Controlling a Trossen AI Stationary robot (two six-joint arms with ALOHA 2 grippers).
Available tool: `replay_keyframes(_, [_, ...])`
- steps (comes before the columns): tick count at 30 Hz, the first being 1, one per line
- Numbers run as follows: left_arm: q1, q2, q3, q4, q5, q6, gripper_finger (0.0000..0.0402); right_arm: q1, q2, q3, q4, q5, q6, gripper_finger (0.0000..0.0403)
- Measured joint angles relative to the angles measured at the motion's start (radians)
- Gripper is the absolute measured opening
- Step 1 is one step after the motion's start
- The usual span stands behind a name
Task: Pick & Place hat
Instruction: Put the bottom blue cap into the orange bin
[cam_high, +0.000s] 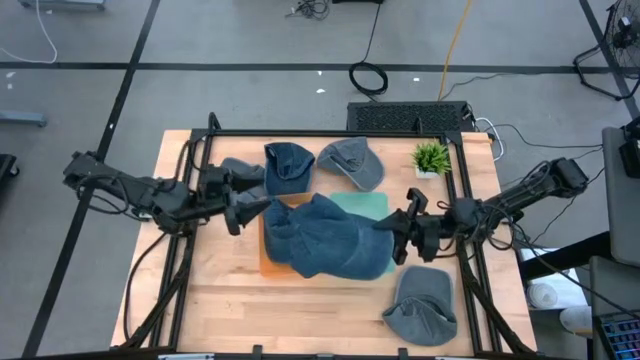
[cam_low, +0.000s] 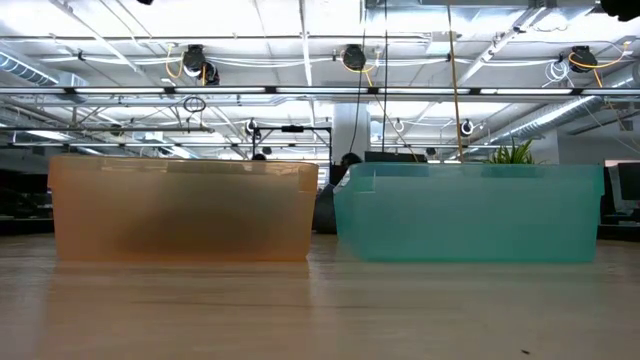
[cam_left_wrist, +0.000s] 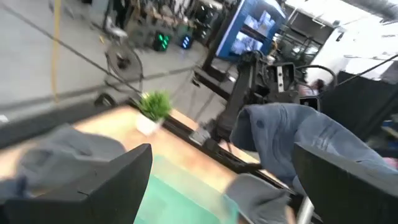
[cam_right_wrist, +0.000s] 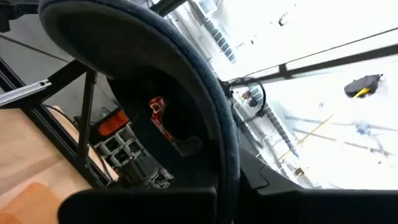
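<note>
— Hats: how many, and where?

— Five counted from above. One blue denim hat (cam_high: 325, 238) hangs over the two bins at the table's centre; one blue hat (cam_high: 288, 165) and two grey hats (cam_high: 352, 162) lie at the far edge; one grey hat (cam_high: 422, 306) lies at the near right.

— Bins?

— Two, side by side: orange bin (cam_low: 180, 208), teal bin (cam_low: 468, 212). One small potted plant (cam_high: 431, 158) beside the far hats.

— Grippers?

— Two. Right gripper (cam_high: 402, 232) is clenched on the denim hat's right edge. Left gripper (cam_high: 236, 208) stands wide apart, empty, just beside that hat's left edge; contact cannot be judged.
</note>
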Motion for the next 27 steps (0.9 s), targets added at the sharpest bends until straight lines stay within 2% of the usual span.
replay_keyframes(11, [0.097,0.088,0.000,-0.004,0.361,-0.236,0.0390,0.005,0.000,0.000,-0.051,0.002,-0.071,0.0000])
replay_keyframes(20, [0.150,0.187,0.000,0.000,0.476,-0.337,0.0390,0.005,0.039,0.000,-0.115,0.017,-0.105,0.0000])
replay_keyframes(27, [0.171,0.282,0.000,0.062,0.503,-0.360,0.0390,0.005,0.045,0.000,-0.118,0.055,-0.109,0.0000])
